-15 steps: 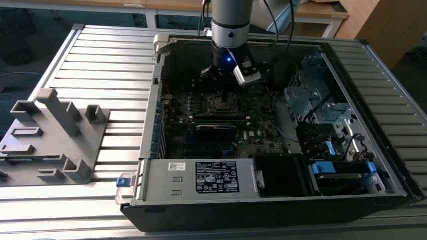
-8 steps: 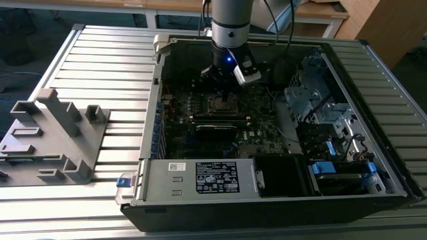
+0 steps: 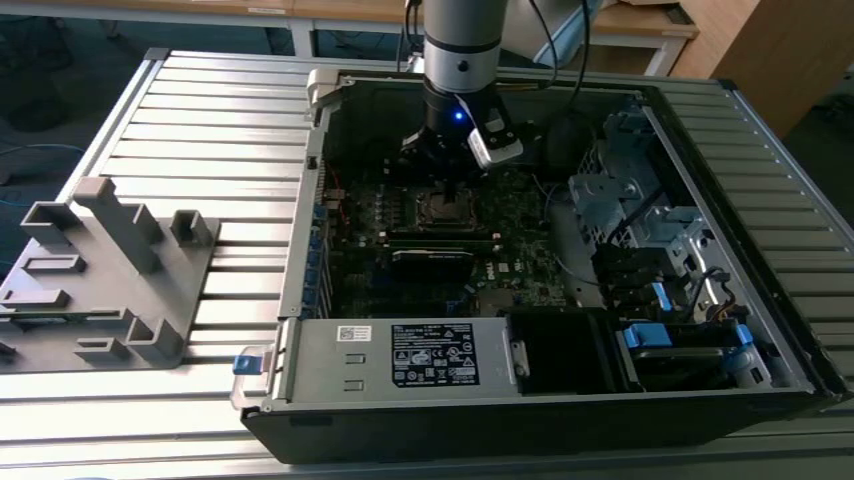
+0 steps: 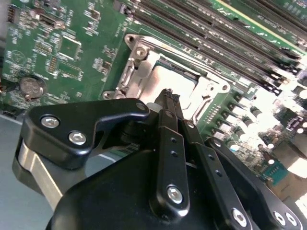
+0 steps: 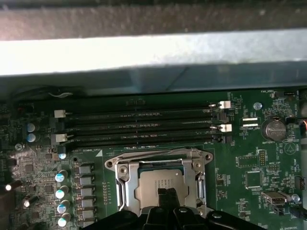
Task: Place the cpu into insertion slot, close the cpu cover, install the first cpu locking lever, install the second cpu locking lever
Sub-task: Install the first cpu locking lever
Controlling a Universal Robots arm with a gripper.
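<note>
Over by the exterior view's left edge of the surface (image 3: 200, 100) we see a grey plastic fixture (image 3: 100, 275) standing on the ribbed metal top. Just right of it lies the open computer case (image 3: 534, 270), its power supply (image 3: 400, 355) along the near wall and blue-tabbed drive bays (image 3: 667, 335) at the near right corner. Inside the case lies the motherboard (image 3: 441, 250), and the arm (image 3: 462, 45) drops straight down over its far half.

The gripper (image 3: 447, 170) sits right above the insertion slot (image 3: 450, 205), very close, though we cannot tell whether it touches. In the first wrist view, the slot (image 5: 160, 179) holds the cpu (image 5: 160, 182), dull silver top seated flat in the recess. The cpu cover (image 5: 158, 160) lies down around the chip, its frame flat on the socket with the chip showing through the window. Black memory slots (image 5: 139, 124) run just beside the socket on its near side, capacitors (image 5: 61, 191) line one flank, and a coin battery (image 5: 276, 128) sits well apart on the other.

In the second wrist view, the fingers (image 4: 169, 103) are drawn together to a narrow black tip with nothing between them, poised over the edge of the cpu (image 4: 175, 79) and cover (image 4: 144, 62). The locking levers lie down along the sides of the socket frame.
</note>
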